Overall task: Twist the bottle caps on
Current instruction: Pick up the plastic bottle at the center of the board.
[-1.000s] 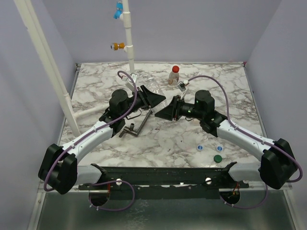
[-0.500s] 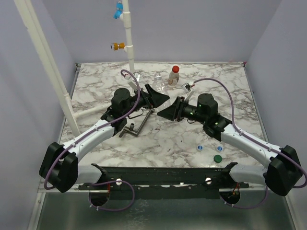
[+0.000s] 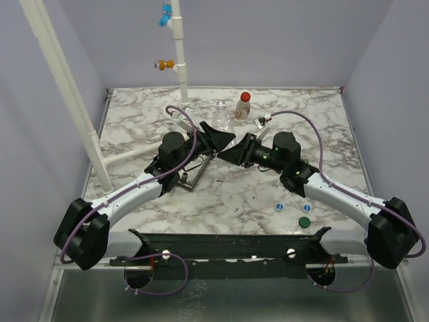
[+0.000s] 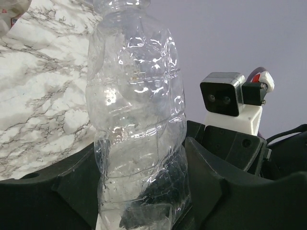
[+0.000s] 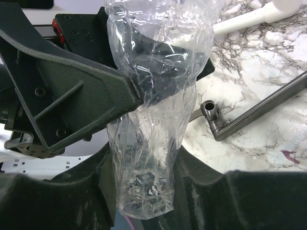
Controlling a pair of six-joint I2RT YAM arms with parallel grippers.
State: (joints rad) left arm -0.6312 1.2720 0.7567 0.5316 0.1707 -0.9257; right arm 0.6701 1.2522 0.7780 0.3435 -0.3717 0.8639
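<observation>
Holding crumpled clear plastic bottle [image 4: 136, 96] mid-table between both arms. Right gripper [image 5: 144, 177] pinching it. Left gripper [image 4: 139, 158] fingers flank it; firm grip I cannot tell. Walls thin, glossy, dented. Red cap [image 3: 245, 96] already on red-labelled bottle [image 3: 242, 109] at back. Green cap [image 3: 304, 221] and two white-and-blue caps [image 3: 279, 207] lie loose on marble table [image 3: 134, 121], not yet on.

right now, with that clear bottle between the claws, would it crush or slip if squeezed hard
Probably light and easily crushed: the clear bottle looks empty, and its thin walls are already dented. It is likely slippery too, given the glossy plastic. Laid on the marble table, its round body would probably roll.
</observation>
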